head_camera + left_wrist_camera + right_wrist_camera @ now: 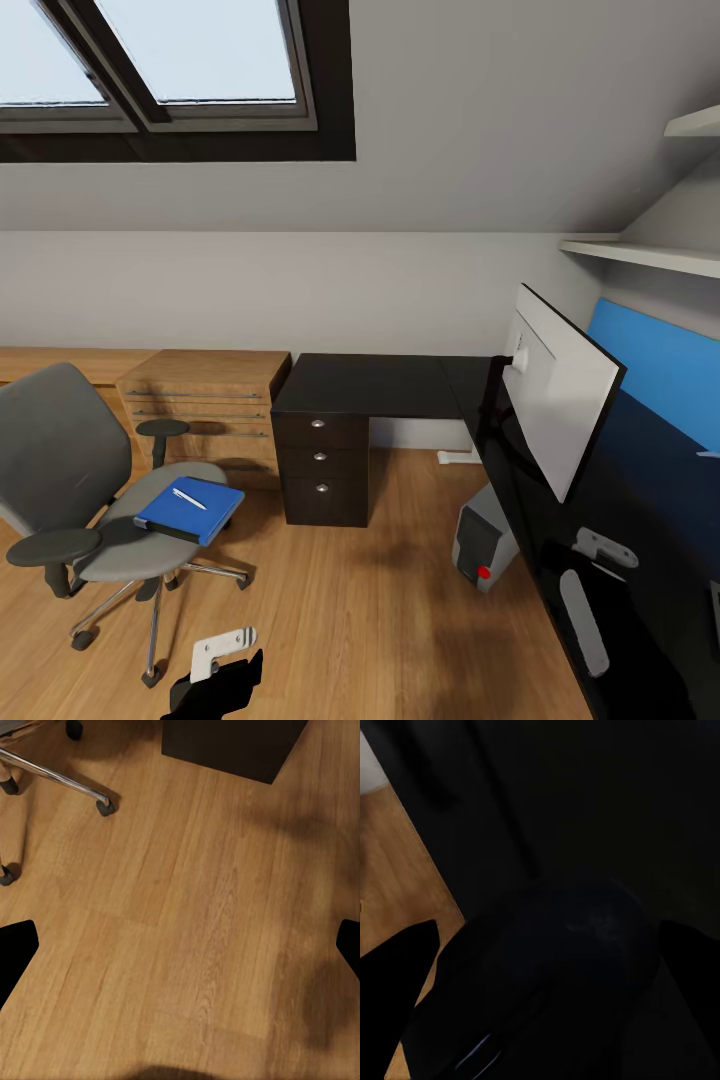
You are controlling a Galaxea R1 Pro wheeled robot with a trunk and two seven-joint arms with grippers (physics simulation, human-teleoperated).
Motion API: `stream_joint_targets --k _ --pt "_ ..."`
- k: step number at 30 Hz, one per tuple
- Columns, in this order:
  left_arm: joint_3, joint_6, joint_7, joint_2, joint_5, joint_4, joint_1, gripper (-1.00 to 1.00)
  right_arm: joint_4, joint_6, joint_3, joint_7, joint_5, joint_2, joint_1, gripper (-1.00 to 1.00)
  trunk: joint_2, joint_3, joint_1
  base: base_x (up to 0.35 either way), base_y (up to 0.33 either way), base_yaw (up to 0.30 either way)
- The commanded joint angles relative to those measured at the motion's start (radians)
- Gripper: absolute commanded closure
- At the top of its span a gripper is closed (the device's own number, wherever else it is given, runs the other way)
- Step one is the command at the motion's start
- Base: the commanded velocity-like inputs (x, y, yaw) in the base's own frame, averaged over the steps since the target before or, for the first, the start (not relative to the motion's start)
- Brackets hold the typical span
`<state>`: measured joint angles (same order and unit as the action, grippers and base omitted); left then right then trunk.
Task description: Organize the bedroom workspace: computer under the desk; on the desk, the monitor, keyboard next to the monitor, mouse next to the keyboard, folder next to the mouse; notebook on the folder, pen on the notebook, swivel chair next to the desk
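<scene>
The grey-upholstered swivel chair [70, 480] with a chrome star base stands on the wooden floor [350, 610], apart from the matte black L-shaped tabletop [400, 385]. On its seat lies the flat bright blue folder [190, 510], with the slim whitish pen [189, 499] on top. The wide monitor [555, 400], pale back showing, stands on the tabletop; the grey computer tower [485, 545] sits beneath. The left claw [180, 952] hangs over the floor, fingers wide apart. The right claw [547, 945] straddles the small dark rounded mouse [540, 982], fingers apart on either side
</scene>
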<state>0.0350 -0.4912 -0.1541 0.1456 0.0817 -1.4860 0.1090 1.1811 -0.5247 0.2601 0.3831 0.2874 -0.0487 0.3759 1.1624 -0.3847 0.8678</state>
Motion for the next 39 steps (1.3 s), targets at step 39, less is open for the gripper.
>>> stream_joint_targets --k 39 --pt "0.01 -0.003 -0.006 -0.002 0.009 -0.033 0.0 -1.0 0.024 -0.037 -0.176 0.005 0.001 0.084 -0.002 1.0 0.001 -0.001 0.0 0.075 0.108 0.024"
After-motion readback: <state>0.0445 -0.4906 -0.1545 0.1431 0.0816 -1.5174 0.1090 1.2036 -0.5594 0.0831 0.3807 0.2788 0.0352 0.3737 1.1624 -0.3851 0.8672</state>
